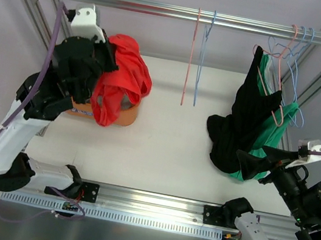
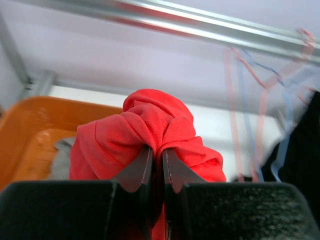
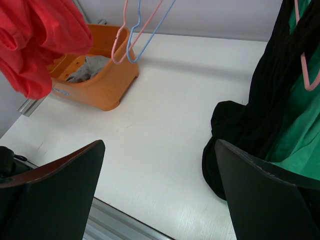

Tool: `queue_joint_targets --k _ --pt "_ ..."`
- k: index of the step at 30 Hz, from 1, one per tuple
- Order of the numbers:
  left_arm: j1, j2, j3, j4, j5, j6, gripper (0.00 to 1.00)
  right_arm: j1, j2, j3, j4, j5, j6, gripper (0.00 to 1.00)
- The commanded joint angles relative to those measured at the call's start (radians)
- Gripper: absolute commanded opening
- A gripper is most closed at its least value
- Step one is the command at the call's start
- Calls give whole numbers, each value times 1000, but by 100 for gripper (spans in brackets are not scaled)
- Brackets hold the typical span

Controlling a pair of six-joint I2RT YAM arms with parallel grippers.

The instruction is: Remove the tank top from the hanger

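**Over the basket at nine o'clock — red top off its hanger, not yet let go**

At nine o'clock in the overhead view, the left gripper [image 2: 156,152] has its fingers pinched almost together on a bunched fold of the red tank top [image 1: 124,80], which hangs above the orange basket [image 1: 130,115]. No hanger shows in the cloth. A pink hanger [image 1: 190,57] and a blue hanger [image 1: 201,59] dangle bare from the rail [image 1: 136,5] at twelve o'clock. I judge the removal itself done and the step in hand to be the drop-off. The next move calls for lowering the bundle over the basket, where a grey cloth [image 3: 87,67] already lies. The fingers then need to part so the fabric falls inside rather than draping over the rim.

At three o'clock the right gripper [image 3: 159,150] stands with fingers spread wide, holding nothing. It is just beside a black garment [image 1: 239,127] and a green garment [image 1: 280,124] hung from the rail — likely the next candidates.

No writing can be read; a small blue mark on the basket's front is too small to make out.
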Motion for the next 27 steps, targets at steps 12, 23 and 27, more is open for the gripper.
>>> queue_joint_targets --k 12,23,27 --pt "652 291 120 -66 446 -100 0 -4 24 -38 129 -99 67 100" --pt "727 169 -140 -26 495 -206 99 -4 126 -43 99 23 34 99" --pt "726 -33 -279 -26 631 -192 99 -4 317 104 9 141 -37 100"
